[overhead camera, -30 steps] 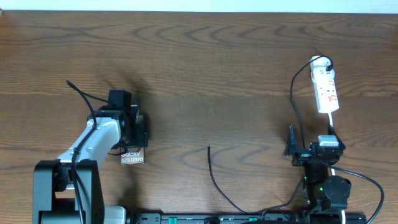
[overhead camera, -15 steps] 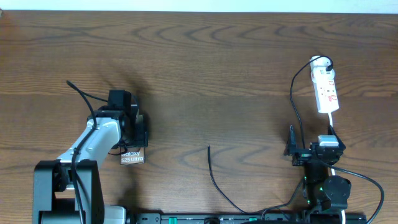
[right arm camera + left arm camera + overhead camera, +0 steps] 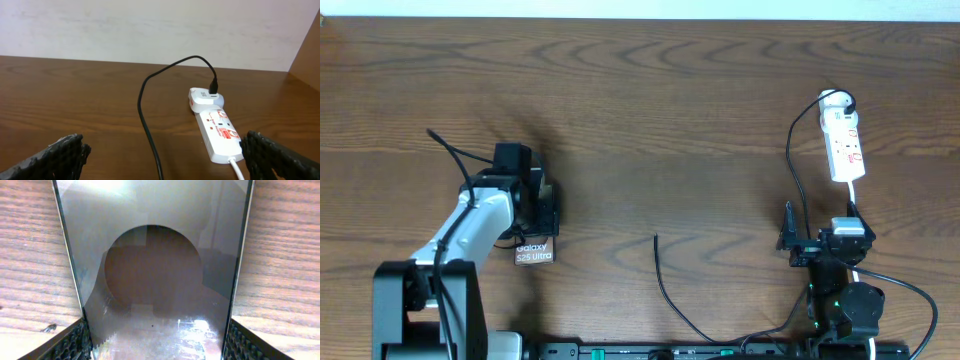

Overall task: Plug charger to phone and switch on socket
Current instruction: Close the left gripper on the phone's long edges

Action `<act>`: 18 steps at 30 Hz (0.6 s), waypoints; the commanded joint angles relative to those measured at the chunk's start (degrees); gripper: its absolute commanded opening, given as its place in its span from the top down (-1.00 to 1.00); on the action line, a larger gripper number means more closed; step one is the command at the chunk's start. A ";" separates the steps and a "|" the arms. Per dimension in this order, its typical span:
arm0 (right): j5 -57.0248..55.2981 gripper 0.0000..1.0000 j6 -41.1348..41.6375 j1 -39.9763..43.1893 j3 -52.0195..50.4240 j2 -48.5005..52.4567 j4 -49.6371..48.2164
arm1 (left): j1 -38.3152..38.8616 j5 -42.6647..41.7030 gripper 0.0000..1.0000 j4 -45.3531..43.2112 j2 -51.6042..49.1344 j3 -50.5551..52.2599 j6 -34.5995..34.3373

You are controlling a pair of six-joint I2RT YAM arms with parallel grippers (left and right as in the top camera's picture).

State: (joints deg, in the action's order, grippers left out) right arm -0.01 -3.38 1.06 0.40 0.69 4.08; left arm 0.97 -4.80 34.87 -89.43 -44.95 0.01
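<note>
Clamping the phone (image 3: 155, 255) across its long edges, left end effector (image 3: 157, 345) sits toward the front-left corner of the counter (image 3: 670, 120). We judge it slick, rigid, light; edges suit gripping; right end effector (image 3: 162, 155) gapes, released.

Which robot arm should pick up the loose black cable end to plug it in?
The right one, probably. The left pincer grips the phone, so it's busy. The right pincer is open and empty, and the charger tip lies loose between the two arms.
</note>
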 commanded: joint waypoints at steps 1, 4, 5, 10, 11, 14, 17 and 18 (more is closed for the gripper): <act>-0.46 -0.99 0.55 0.46 -0.09 -0.20 0.24 | -0.02 -0.55 0.85 0.22 3.43 -1.92 0.15; -0.46 -0.99 0.57 0.46 -0.09 -0.20 0.24 | -0.02 -0.52 0.85 0.22 5.03 -1.92 0.13; -0.46 -0.99 0.55 0.46 -0.09 -0.20 0.24 | -0.02 -0.52 0.85 0.22 5.44 -1.92 0.15; -0.46 -0.99 0.55 0.46 -0.09 -0.20 0.24 | -0.02 -0.52 0.85 0.24 6.49 -1.92 0.15; -0.46 -0.98 0.55 0.46 -0.09 -0.20 0.24 | -0.02 -0.52 0.85 0.26 6.49 -1.92 0.15; -0.46 -0.99 0.55 0.46 -0.09 -0.20 0.24 | -0.02 -0.52 0.85 0.50 6.49 -1.92 0.15; -0.46 -0.99 0.55 0.46 -0.09 -0.20 0.24 | -0.02 -0.52 0.85 0.63 6.49 -1.92 0.15; -0.46 -0.99 0.55 0.46 -0.09 -0.20 0.24 | -0.02 -0.52 0.85 0.68 6.49 -1.92 0.15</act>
State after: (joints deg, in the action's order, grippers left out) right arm -0.01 -3.38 1.06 0.40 0.69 4.08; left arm 0.97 -4.80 35.46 -84.05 -44.95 0.01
